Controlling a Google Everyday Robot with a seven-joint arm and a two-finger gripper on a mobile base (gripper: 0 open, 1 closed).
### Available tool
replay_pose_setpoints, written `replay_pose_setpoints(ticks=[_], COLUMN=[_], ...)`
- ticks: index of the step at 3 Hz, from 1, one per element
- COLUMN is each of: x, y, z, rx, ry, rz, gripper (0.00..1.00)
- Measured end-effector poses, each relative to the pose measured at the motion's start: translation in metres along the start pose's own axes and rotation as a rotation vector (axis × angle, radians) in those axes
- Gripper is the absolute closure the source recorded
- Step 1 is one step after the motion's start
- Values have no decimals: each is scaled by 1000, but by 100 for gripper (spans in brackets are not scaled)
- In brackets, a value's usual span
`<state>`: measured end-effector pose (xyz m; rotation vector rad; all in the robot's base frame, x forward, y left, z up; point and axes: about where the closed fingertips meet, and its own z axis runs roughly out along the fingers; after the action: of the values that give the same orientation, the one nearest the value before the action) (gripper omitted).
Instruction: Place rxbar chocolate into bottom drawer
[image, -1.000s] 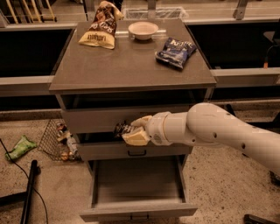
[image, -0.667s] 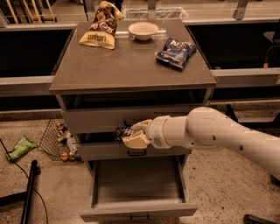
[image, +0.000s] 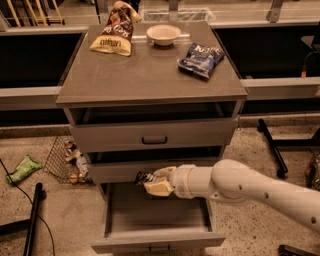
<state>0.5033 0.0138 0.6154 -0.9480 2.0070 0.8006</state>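
Observation:
My gripper (image: 148, 183) reaches in from the right on a white arm. It is shut on the rxbar chocolate (image: 145, 177), a small dark bar showing between the pale fingers (image: 159, 188). It hangs in front of the middle drawer's face, just above the back part of the bottom drawer (image: 157, 240). The bottom drawer is pulled out towards me and its grey inside looks empty.
On the cabinet top (image: 145, 75) lie a yellow-and-brown snack bag (image: 114, 36), a white bowl (image: 163, 34) and a blue chip bag (image: 201, 59). The top drawer (image: 154, 134) is slightly open. A wire basket with litter (image: 67, 161) stands at the left on the floor.
The gripper with the bar has come slightly lower and nearer over the open bottom drawer. The grip has not changed.

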Motion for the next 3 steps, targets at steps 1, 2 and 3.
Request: replay_pose_setpoints(ticks=[1, 2, 3], x=[54, 115, 115], y=[-4, -1, -1], z=[23, 55, 55], rx=[-29, -80, -80], ry=[2, 11, 12], rz=[100, 221, 221], gripper=[100, 100, 100])
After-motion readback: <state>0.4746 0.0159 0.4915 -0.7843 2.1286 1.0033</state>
